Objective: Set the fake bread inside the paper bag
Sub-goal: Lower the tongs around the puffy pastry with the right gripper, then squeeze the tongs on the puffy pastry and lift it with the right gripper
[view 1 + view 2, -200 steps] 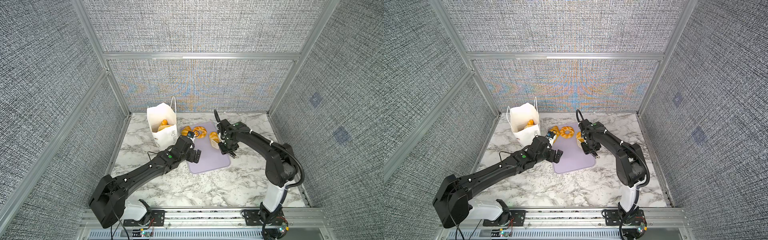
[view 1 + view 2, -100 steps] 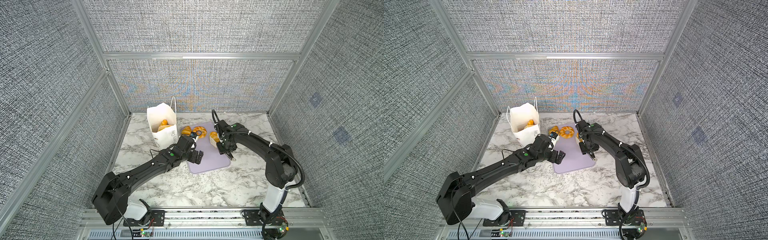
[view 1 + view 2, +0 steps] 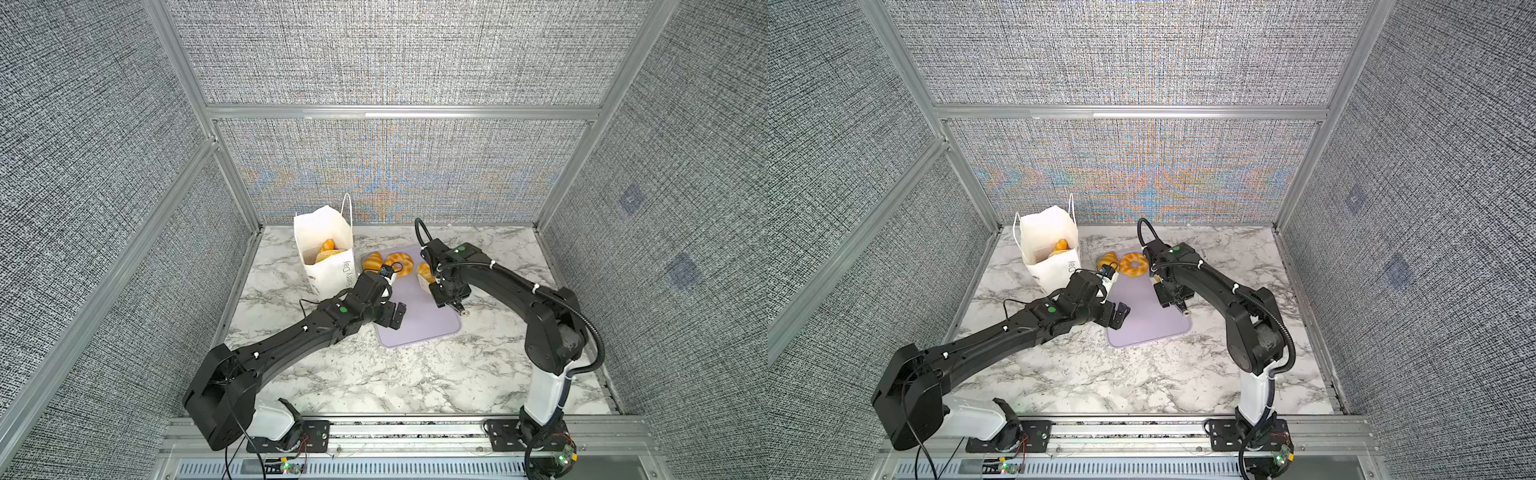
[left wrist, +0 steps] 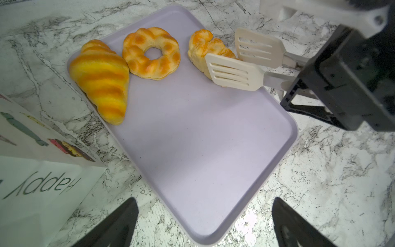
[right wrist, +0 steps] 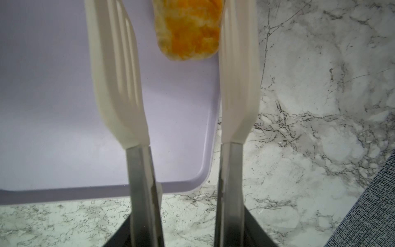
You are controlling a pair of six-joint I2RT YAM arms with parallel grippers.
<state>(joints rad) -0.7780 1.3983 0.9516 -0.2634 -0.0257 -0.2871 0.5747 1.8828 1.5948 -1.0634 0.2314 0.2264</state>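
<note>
On the lavender tray point(image 4: 213, 149), far right corner: one pastry point(image 4: 205, 49) is flanked, ungripped, by tong blades point(image 4: 233, 74) carried half-spread in the right gripper point(image 3: 446, 293); left gripper point(image 3: 392, 318) is spread, empty. Paper bag point(image 3: 332, 274) lies far left.

Lavender tray point(image 4: 203, 149), yellow-striped croissant point(image 4: 100, 79)

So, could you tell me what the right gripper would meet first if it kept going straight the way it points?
Probably the pale orange flaky pastry on the lavender tray: it lies just ahead between the white slotted tongs that the right gripper carries.
</note>
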